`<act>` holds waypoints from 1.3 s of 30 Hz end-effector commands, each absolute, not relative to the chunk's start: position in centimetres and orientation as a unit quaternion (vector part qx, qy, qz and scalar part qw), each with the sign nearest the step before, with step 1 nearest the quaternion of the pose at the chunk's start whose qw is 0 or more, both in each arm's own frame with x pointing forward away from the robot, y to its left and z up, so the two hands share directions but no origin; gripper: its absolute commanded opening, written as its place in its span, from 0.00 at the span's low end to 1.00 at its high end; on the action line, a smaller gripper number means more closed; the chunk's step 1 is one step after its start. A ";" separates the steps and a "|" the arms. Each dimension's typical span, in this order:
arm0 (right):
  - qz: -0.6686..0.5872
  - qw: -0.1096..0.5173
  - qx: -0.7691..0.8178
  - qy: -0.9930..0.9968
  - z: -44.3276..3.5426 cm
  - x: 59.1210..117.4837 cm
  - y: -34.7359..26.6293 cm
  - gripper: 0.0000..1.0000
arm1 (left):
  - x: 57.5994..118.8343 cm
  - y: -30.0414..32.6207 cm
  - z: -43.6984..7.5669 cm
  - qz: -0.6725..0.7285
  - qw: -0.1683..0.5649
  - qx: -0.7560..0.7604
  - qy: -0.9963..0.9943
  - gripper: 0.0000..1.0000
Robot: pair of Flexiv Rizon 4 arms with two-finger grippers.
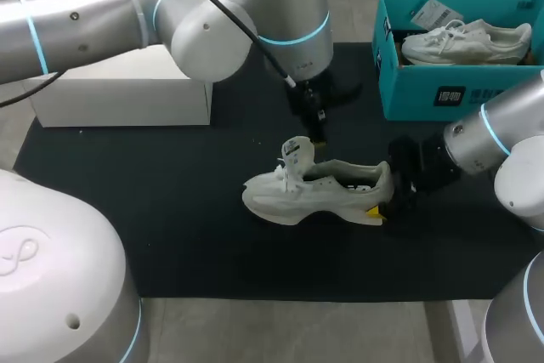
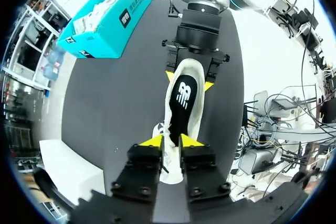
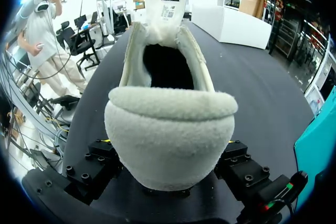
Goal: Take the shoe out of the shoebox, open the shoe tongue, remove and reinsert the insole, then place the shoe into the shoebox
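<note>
The white mesh running shoe (image 1: 319, 193) stands on the black mat (image 1: 170, 210); the right gripper (image 2: 189, 80) clamps its heel, seemingly as an anchor, while the left gripper (image 2: 169, 142) is open above the shoe and the tongue (image 1: 297, 152) stands up, baring the black insole (image 2: 181, 103)

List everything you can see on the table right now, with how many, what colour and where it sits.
mat: one, black, covering the table's middle
white box: one, white, far left of the mat
shoebox: one, teal, open, far right edge of the mat
boxed shoe: one, white, lying inside the shoebox
paper tag: one, pale, in the shoebox behind the boxed shoe
loose shoe: one, white, mid-mat on its sole, tongue pulled upright
left gripper: one, black with yellow tips, above the loose shoe, open, holding nothing
right gripper: one, black with yellow tips, low on the mat, shut on the loose shoe's heel
</note>
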State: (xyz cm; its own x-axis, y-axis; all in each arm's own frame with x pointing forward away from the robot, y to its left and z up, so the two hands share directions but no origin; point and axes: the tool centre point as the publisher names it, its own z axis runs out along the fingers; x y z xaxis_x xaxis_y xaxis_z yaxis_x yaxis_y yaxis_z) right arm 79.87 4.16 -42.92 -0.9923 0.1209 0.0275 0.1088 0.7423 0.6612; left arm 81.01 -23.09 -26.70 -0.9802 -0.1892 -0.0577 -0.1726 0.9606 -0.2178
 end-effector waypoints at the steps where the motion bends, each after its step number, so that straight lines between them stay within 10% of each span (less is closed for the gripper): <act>1: 0.353 0.009 0.062 0.934 -43.1 79.8 4.3 0.00 | 81.3 -23.3 -26.8 -0.105 0.035 -0.090 0.990 0.00; 39: 0.353 0.009 0.062 0.934 -43.1 79.8 4.3 0.00 | 79.6 -27.6 -29.1 -0.148 0.026 0.007 0.989 0.00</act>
State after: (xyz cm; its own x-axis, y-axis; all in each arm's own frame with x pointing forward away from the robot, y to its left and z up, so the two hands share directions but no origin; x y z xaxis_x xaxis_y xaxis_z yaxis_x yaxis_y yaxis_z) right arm 79.86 4.16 -42.92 -0.9923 0.1209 0.0275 0.1088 0.7423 0.6612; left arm 79.63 -27.60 -29.12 -0.9986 0.0051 -0.0520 0.0200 0.9567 -0.2902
